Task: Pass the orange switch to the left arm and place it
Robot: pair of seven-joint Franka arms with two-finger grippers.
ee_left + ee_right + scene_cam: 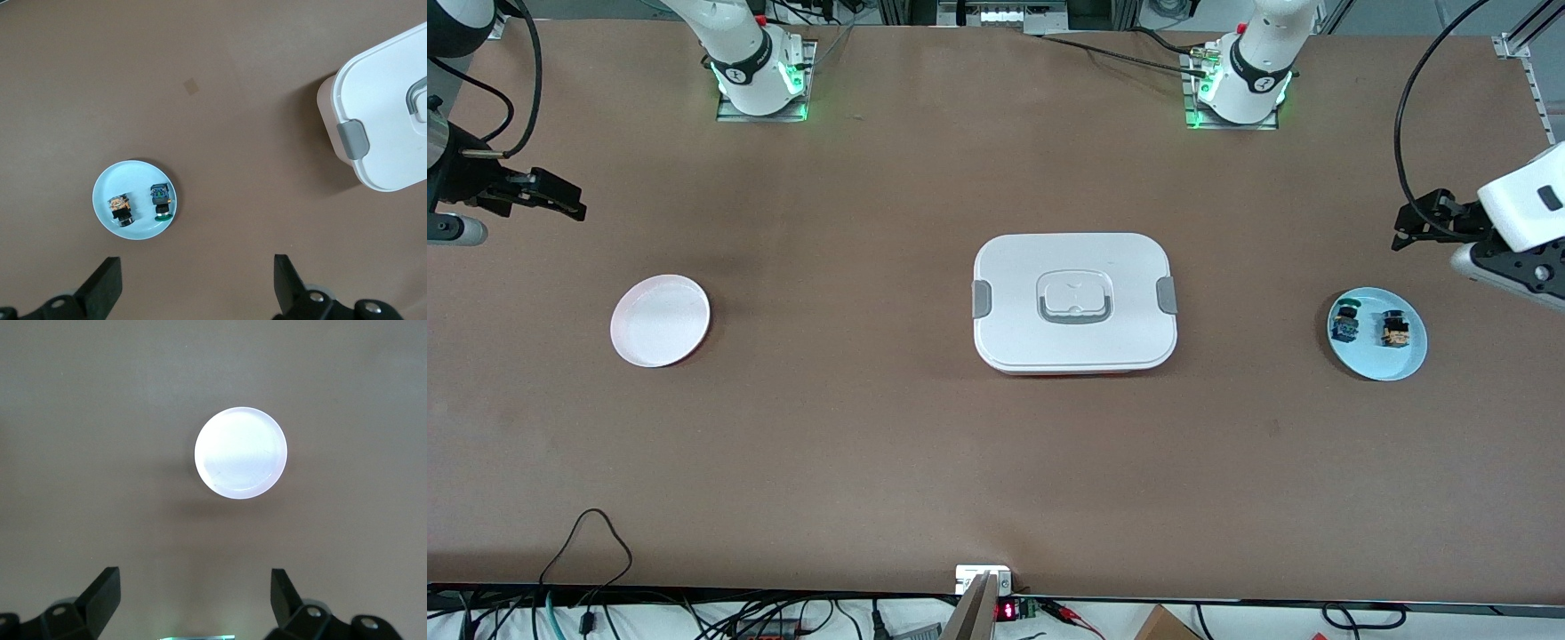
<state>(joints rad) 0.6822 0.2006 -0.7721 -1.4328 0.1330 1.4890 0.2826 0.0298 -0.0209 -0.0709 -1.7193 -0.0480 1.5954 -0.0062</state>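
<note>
Your orange switch (1395,330) sits on the pale blue plate (1405,363) near the left arm's end of the worktop (871,444), beside a green-capped switch (1344,324). The box (1074,302) is at mid-worktop; the white plate (660,320) lies at the opposite end, by the right arm, hence the two-arm handover. Left gripper (193,283) and right gripper (193,600) hover, jaws spread, nothing held. Plain brown surface, cables along the edges.
</note>
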